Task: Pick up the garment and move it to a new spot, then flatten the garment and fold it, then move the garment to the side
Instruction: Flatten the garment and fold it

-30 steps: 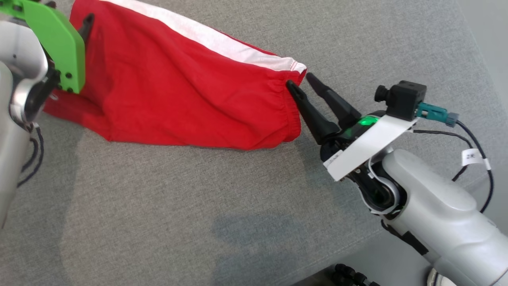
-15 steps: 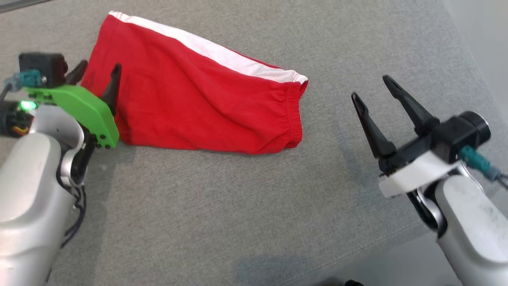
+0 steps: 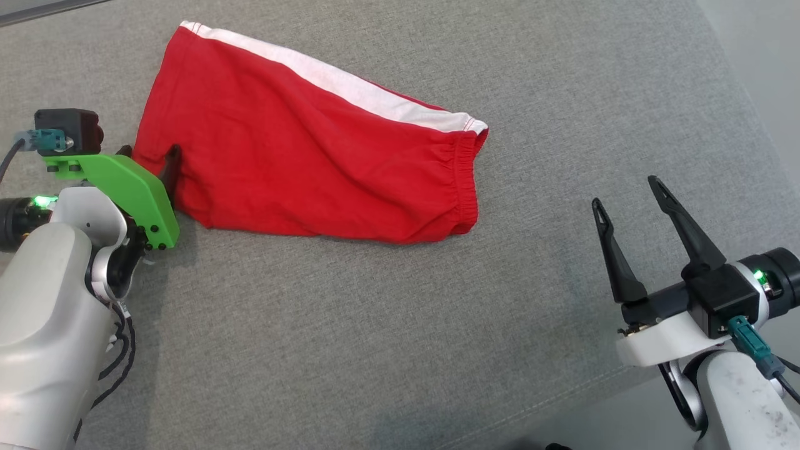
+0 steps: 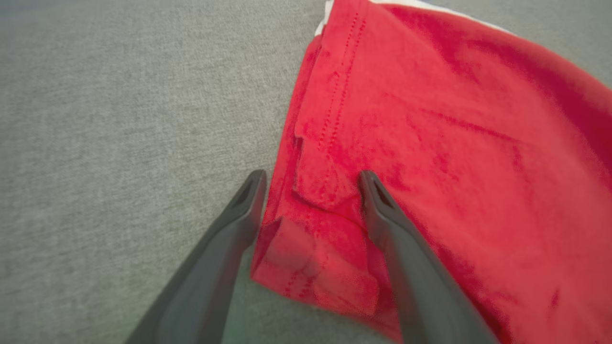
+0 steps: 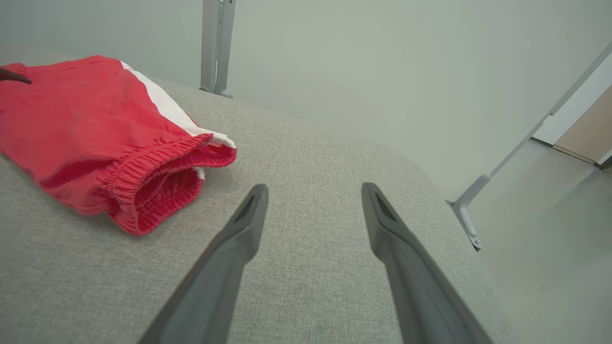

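The garment (image 3: 312,162), red shorts with a white side stripe and a gathered elastic waistband, lies folded and mostly flat on the grey fabric surface (image 3: 375,350) (its hem corner is slightly rumpled). The left gripper (image 3: 150,152) is spread wide astride that hem corner, gripping nothing. The right gripper (image 3: 625,192) gapes empty, well apart from the waistband.

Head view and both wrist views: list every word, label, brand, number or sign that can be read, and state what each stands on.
No readable text in any view.
The red shorts show a white side stripe and stitching, but no print or tag.
The grey upholstered surface, the green bracket and the white bracket carry no lettering.
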